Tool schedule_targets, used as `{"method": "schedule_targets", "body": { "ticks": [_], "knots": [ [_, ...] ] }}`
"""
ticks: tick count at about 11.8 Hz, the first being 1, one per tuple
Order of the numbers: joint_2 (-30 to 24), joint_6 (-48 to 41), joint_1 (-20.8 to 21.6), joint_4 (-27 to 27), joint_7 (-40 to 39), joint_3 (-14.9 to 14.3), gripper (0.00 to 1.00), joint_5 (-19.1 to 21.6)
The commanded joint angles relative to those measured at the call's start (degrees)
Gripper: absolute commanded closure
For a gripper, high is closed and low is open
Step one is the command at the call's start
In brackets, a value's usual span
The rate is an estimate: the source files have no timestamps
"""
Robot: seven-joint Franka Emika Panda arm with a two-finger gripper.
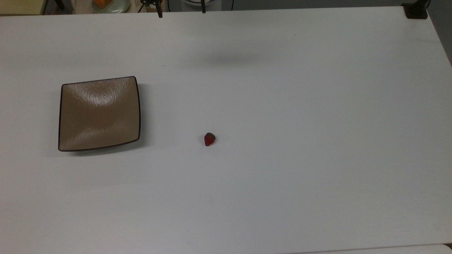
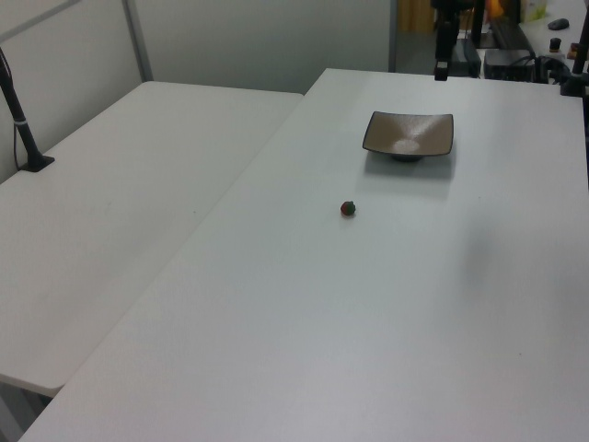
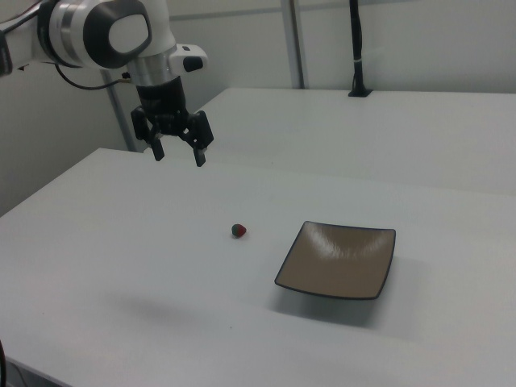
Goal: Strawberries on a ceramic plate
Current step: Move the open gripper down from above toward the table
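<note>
Gripper (image 1: 181, 14) cut off, top view's edge.

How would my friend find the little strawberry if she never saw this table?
Look at the big white table, then the square brown plate. In the top view the strawberry sits alone to the plate's right, not touching it. It is small and red, with a green cap.

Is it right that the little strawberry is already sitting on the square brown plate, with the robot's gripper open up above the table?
Not quite. The strawberry lies on the white table, apart from the plate, as the top view shows. The gripper does hang open above.
</note>
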Motion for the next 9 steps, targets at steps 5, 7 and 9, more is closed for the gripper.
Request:
{"method": "schedule_targets", "body": {
  "ticks": [5, 7, 9],
  "knots": [
    [0.78, 2.18, 1.36, -1.51, 0.55, -1.08, 0.00, 1.40],
    [3.15, 2.18, 1.53, 0.41, 0.55, -1.08, 0.00, 1.40],
    [6.05, 2.18, 1.53, 2.61, 0.46, -1.08, 0.00, 1.31]
  ]
}}
